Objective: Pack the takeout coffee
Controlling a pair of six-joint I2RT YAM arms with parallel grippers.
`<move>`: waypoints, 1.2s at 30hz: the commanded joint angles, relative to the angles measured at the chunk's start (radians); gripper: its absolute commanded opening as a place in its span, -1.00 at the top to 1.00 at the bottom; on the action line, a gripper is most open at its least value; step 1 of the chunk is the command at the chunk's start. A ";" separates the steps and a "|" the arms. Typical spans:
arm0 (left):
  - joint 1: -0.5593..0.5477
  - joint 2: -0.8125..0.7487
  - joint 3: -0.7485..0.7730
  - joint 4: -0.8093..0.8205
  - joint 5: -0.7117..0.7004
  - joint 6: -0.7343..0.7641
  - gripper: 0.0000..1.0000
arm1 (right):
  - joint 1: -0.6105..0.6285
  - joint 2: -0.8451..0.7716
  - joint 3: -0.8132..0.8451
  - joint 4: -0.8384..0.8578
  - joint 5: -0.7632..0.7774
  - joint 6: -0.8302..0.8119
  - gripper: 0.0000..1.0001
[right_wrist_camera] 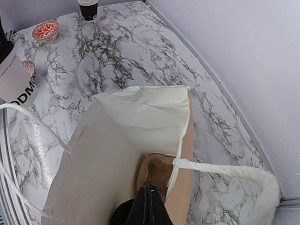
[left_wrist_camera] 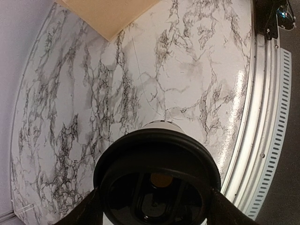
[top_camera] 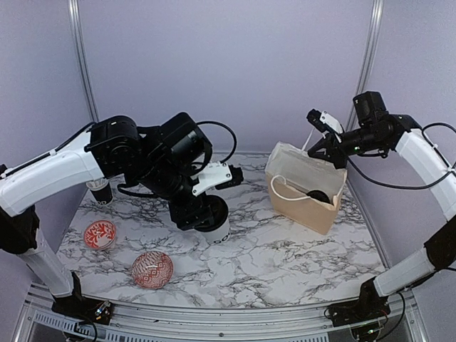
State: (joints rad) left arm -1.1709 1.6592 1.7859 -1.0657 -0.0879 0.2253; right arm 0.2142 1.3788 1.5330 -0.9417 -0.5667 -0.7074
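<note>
Top external view, Ben: where is the coffee?

Ben: One white paper cup with black lettering is left of centre held above the marble-patterned table. Its top is buried under the left gripper, and only part of the lettering shows.

Ana: Is it gripped?

Ben: From the left wrist, the cup's round black plastic lid fills the gap, and the fingers stand wide, one against each side. So the gripper is clamped on the cup. The cup's base is clear of the table.

Ana: Any other cup?

Ben: A second cup stands at the far left, half hidden behind the left arm. Its top cannot be made out.

Ana: And the right side?

Ben: The right gripper hangs at the mouth of the tall tan paper bag, fingers pressed together. Whether they pinch anything is unclear. Deep in the bag lies the brown moulded-pulp carrier, mostly hidden by the bag's wall. Beside it is a black round thing, too cropped to name. A white handle crosses the foreground.

Ana: Anything else?

Ben: Two red-and-white patterned bowls sit near the front left, apart from the cup.
</note>
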 commanded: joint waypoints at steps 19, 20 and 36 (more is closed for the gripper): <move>-0.022 -0.148 0.249 0.089 -0.085 0.051 -0.23 | 0.346 -0.001 0.071 -0.289 -0.267 -0.203 1.00; -0.024 -0.144 0.250 0.090 -0.078 0.051 -0.23 | 0.349 -0.001 0.074 -0.304 -0.271 -0.216 1.00; -0.072 0.012 0.278 0.139 0.051 0.097 -0.23 | 0.386 -0.009 0.060 -0.426 -0.243 -0.311 0.94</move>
State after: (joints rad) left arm -1.2270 1.6188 2.0342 -0.9611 -0.0658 0.2916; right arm 0.5892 1.3785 1.5761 -1.3209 -0.8459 -0.9997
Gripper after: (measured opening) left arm 0.724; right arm 0.030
